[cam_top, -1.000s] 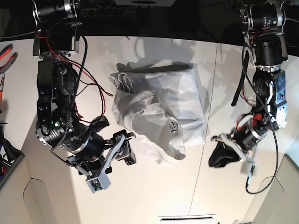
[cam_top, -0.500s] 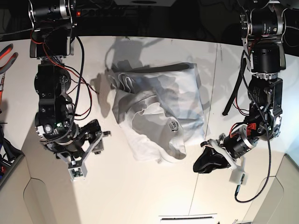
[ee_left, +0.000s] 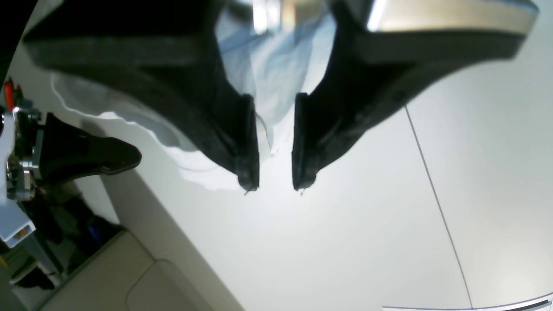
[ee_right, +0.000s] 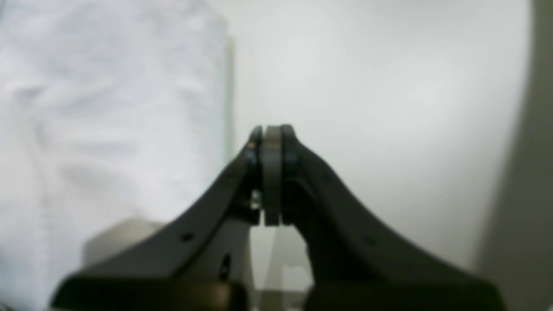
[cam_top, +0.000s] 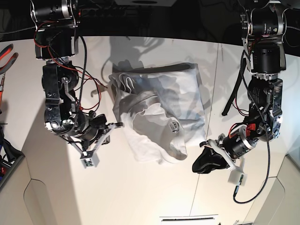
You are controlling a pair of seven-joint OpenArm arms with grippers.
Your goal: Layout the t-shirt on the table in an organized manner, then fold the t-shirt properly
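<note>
While the table (cam_top: 154,197) spreads wide and white with a thin dark seam (cam_top: 209,108) running across it, the t-shirt (cam_top: 164,112) lies crumpled near its middle (collar label facing up). Just beside the shirt's near corner hovers the left gripper (ee_left: 275,172), jaws narrowly parted and holding nothing. At the shirt's opposite edge sits the right gripper (ee_right: 271,142), pressed closed and empty. Red pliers (cam_top: 7,56) lie well apart at the table's margin.
</note>
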